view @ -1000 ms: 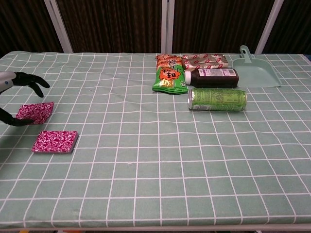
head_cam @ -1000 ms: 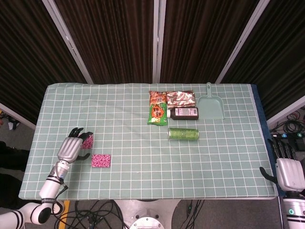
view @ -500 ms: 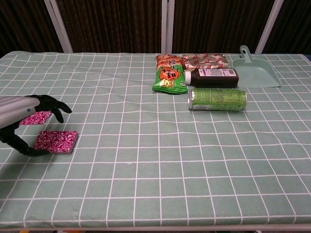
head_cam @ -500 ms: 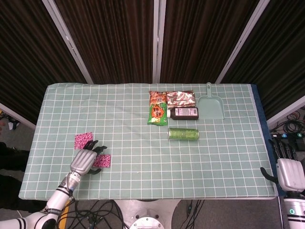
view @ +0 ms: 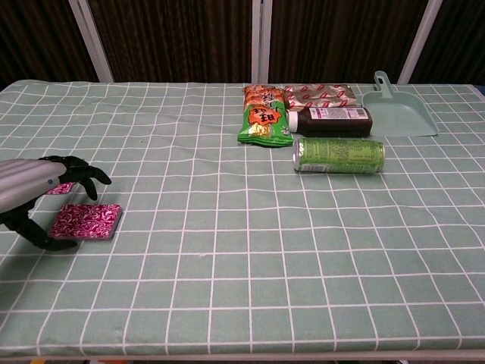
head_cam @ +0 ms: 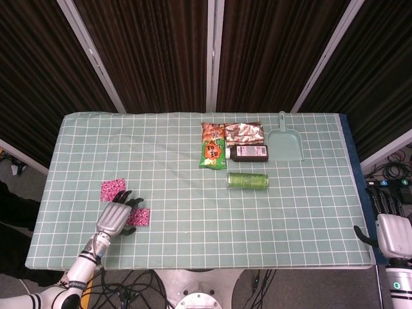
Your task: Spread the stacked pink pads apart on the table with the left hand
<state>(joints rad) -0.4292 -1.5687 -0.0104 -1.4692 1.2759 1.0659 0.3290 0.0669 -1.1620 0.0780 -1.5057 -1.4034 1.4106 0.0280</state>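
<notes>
Head view alone shows the right hand (head_cam: 393,233), fingers (head_cam: 383,203) straight.

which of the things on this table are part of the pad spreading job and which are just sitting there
Part of the job: near pink pad, far pink pad, left hand.

Just lying about: green can, dark bottle, green snack bag, red snack packet, dustpan.

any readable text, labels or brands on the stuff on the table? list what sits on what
None reads clearly.
Green snack bag: large print, too blurred to read.
Orange snack bag: print blurred.
Red-and-white packet: lettering too small.
Dark bottle: white label, unreadable.
Green can: print illegible.
Pink pads: pattern only.
Dustpan: no text.
</notes>
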